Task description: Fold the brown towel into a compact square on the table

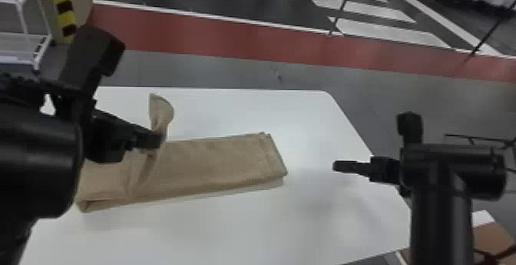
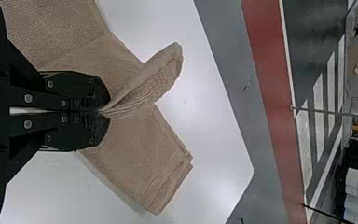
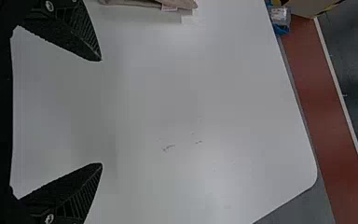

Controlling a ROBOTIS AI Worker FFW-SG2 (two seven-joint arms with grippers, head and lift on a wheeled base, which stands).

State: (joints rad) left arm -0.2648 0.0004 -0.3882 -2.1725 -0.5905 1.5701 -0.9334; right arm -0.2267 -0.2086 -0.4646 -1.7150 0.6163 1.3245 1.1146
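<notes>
From where I stand, the brown towel (image 1: 215,160) lies on the white table (image 1: 230,226) in a long, thin strip. Its long way goes from the robot's left side to its right side, and one end tips a little toward the robot. The left gripper (image 1: 155,140) is the near one: it reaches over the strip, and its two fingers are pinched tight on a bit of the cloth. A small flap (image 1: 160,111) pokes up past the tips, on the side away from the robot. The right gripper (image 3: 101,112) is off past the towel's right end, with its fingers wide apart and touching no cloth. So the towel is skinny one way and too long the other way – it looks about half done to me. To make a square, I think the next fold has to go along that long way, bringing one end over toward the other. The left gripper seems best placed to do it, since it has cloth in its grip. But it has just a small pinch, so a fast pull might bunch the top or drag the whole strip crooked.
</notes>
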